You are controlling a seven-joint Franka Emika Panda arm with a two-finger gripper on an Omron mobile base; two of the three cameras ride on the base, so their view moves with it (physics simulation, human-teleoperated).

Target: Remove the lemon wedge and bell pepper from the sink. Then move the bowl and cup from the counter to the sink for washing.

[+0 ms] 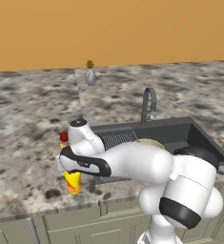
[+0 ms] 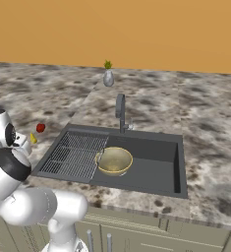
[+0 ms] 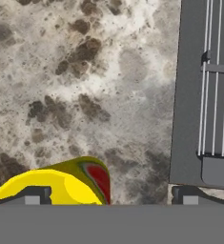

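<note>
Cup directly below end effector, offset toward one fingertip, upright on tabletop beside sink rim; end effector spread wide, holding nothing; judged step: grasp cup; centre over rim, descend straight, close across wall, avoid tipping; cup bright yellow cylinder, orange-red mark on side; bowl already in basin.

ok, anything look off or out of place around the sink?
Nothing spilled or damaged. The bowl sits upright in the sink; the bell pepper and lemon wedge lie on the counter. The cup stands upright beside the sink, under the open gripper.
</note>
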